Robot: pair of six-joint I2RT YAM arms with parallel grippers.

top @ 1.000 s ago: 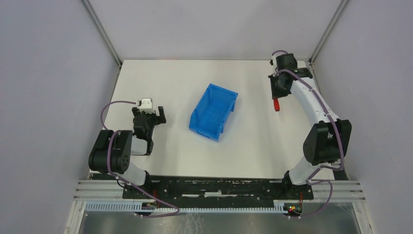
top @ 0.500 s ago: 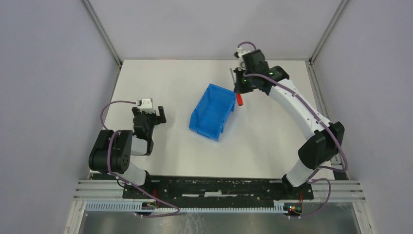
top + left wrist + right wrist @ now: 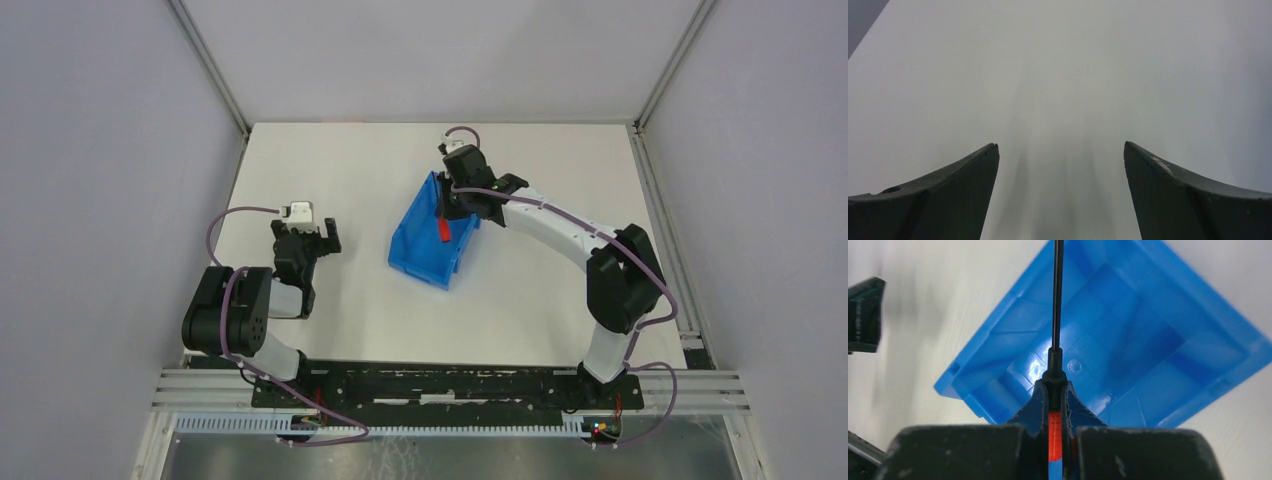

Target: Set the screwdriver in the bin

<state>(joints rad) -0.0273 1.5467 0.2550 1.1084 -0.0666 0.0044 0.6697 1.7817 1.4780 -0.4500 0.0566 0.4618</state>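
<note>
The white surface (image 3: 340,160) carries the blue bin (image 3: 420,255) near its centre, open side up to take a drop. The right gripper (image 3: 1054,390) hangs over the bin's 1 o'clock end, pinching the screwdriver (image 3: 1057,300) by its red handle. The handle end points into the cavity, placed, I judge, for release. At the bin's 9 o'clock, well apart, the left gripper (image 3: 1060,144) sits spread, holding nothing.

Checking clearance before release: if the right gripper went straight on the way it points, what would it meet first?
Likely the bin floor: the held screwdriver's handle end would touch it before the fingers do, though depth is unclear.
</note>
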